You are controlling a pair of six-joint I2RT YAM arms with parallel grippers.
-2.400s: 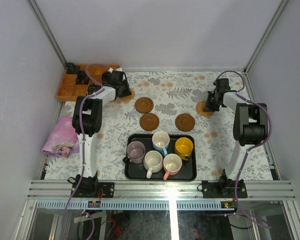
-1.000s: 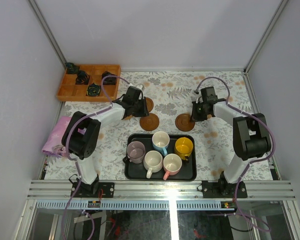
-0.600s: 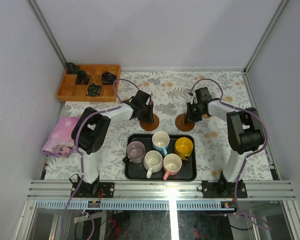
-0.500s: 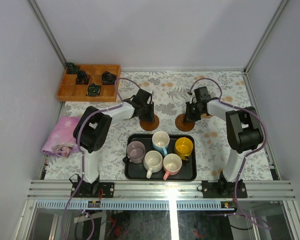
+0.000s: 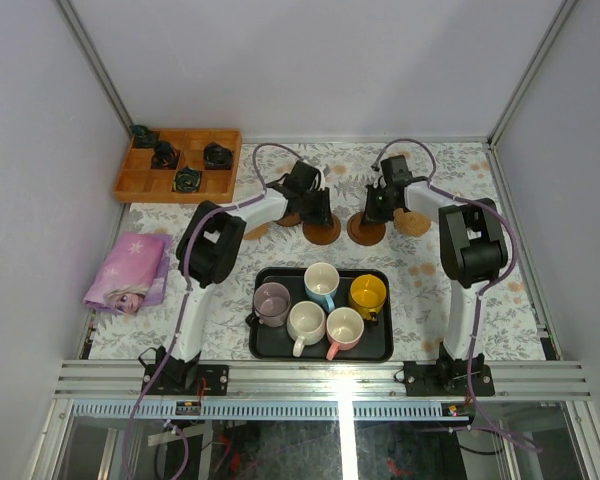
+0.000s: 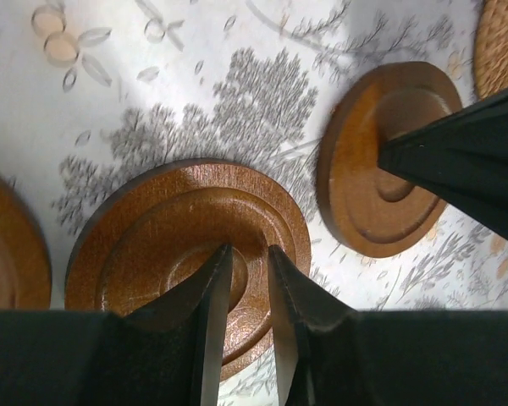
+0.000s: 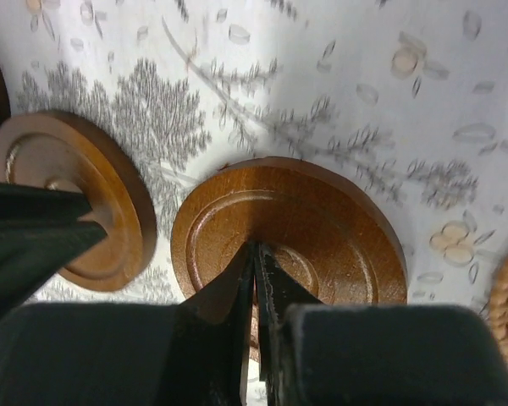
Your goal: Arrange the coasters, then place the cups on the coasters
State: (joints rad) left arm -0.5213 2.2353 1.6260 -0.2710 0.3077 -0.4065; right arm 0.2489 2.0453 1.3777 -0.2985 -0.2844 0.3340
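Two dark brown coasters lie side by side beyond the tray. My left gripper [image 5: 318,216] [image 6: 247,250] presses its tips on the left coaster [image 5: 325,232] [image 6: 152,228], jaws a narrow gap apart with nothing between them. My right gripper [image 5: 373,214] [image 7: 256,248] is shut, tips down on the right coaster [image 5: 363,232] [image 7: 339,228]. A third dark coaster [image 5: 288,217] is partly hidden by the left arm. Tan coasters [image 5: 413,222] [image 5: 254,232] lie further out on both sides. The cups stand on the black tray [image 5: 382,346]: mauve [image 5: 272,301], light blue [image 5: 322,280], yellow [image 5: 367,294], cream [image 5: 306,322], cream with pink handle [image 5: 344,328].
An orange wooden box [image 5: 140,184] with small black objects sits at the far left corner. A pink printed cloth [image 5: 128,272] lies at the left edge. The flowered tablecloth [image 5: 460,290] covers the table, and grey walls close in on three sides.
Both grippers came in from the outer tan coasters onto the two dark coasters and slid them away from the tray and closer together.
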